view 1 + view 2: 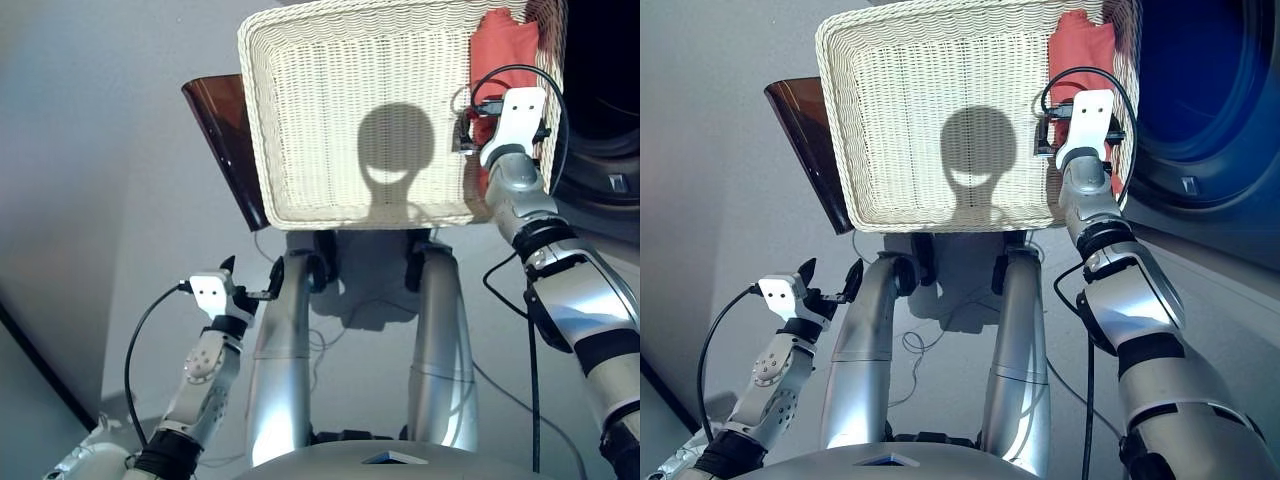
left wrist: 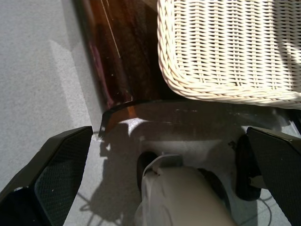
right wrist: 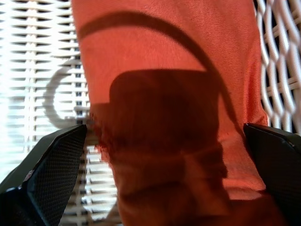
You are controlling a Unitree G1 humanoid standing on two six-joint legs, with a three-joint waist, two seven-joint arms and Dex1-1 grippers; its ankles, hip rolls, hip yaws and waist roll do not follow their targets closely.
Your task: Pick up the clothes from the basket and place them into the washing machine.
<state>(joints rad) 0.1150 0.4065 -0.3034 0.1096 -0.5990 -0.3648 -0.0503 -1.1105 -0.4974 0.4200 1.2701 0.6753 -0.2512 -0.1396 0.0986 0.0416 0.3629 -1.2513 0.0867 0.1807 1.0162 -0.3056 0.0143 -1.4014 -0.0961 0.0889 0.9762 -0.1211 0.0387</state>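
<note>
Head views: one cream wicker basket (image 1: 330, 120), holding one garment only, a coral red cloth (image 1: 505, 45) lying along its right wall. Right gripper (image 3: 160, 155) poised over that cloth, jaws spread wide on either side of it, not pinching. Left gripper (image 2: 160, 155) low beside the robot, well apart from the basket, jaws spread and empty. One brown translucent panel (image 1: 225, 135) under the basket's left edge. One washing machine (image 1: 1210, 110) just right of the basket.
</note>
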